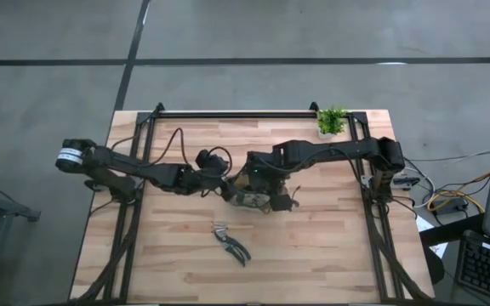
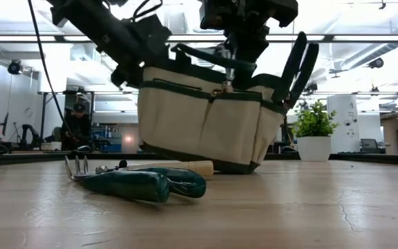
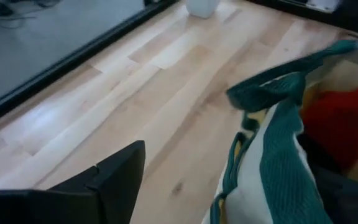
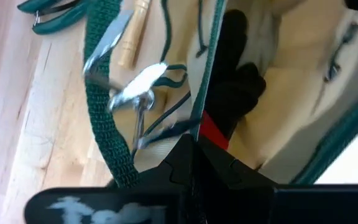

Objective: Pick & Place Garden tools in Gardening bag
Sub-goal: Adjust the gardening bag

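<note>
The tan gardening bag (image 1: 253,199) with green trim sits mid-table. In the low view the gardening bag (image 2: 206,124) is tilted, resting on one bottom edge (image 2: 244,166). A red-and-black item (image 3: 334,115) lies inside. My left gripper (image 1: 225,189) is at the bag's left rim, open. My right gripper (image 1: 260,180) is above the bag's mouth, shut on the bag's rim. Teal-handled pruning shears (image 1: 231,242) lie on the table nearer the front edge. A wooden-handled fork (image 2: 144,167) lies beside the bag. My left gripper straddles the bag's green rim (image 3: 272,155), coming level from the table's left. One finger (image 3: 114,180) stands outside, apart from the wall. The other is hidden under the rim, so I cannot tell how it touches. The bag's left side is raised off the table. My right gripper holds the bag's rim from above, pointing down. A tool's thin metal stem (image 4: 138,127) and clawed head stick up from the bag's outer pocket. The fingers themselves hide the held part. The tool is clear of the table, next to the bag's green strap (image 4: 104,143).
A small potted plant (image 1: 332,121) stands at the far right of the table. The shears (image 2: 147,184) and fork lie between the bag and the near edge. A black frame rail (image 1: 236,113) runs along the far edge.
</note>
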Action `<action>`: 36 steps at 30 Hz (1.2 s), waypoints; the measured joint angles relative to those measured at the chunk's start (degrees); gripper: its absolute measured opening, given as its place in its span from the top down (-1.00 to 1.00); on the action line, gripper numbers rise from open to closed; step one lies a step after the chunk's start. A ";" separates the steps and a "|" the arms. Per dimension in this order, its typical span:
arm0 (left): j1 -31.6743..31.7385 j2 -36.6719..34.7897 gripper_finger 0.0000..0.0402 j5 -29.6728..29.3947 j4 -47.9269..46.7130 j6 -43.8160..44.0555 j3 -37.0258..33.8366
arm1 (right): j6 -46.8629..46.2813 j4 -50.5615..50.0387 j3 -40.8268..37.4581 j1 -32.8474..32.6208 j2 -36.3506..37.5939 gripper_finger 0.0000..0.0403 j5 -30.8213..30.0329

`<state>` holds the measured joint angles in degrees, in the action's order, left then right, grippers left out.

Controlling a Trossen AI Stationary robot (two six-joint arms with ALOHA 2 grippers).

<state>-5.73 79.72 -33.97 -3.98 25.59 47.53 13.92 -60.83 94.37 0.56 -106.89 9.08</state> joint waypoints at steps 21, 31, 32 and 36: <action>-1.85 -1.22 -0.51 -4.14 -0.40 -4.47 -0.50 | -1.48 4.53 -0.09 -0.17 0.02 0.96 -0.04; -2.05 -1.36 -0.51 -12.57 4.00 -9.93 -0.85 | -0.49 7.20 -0.57 0.01 0.02 0.96 0.19; -2.05 -1.50 -0.51 -12.28 3.76 -9.15 -0.85 | -0.47 7.22 -0.63 0.04 0.02 0.96 0.02; -2.48 -1.63 -0.51 -11.78 1.34 -4.98 -0.96 | -0.60 7.70 -0.63 0.25 0.02 0.96 -0.07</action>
<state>-8.20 78.08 -45.75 -2.65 20.61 46.57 13.31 -53.13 93.73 0.80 -106.87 9.02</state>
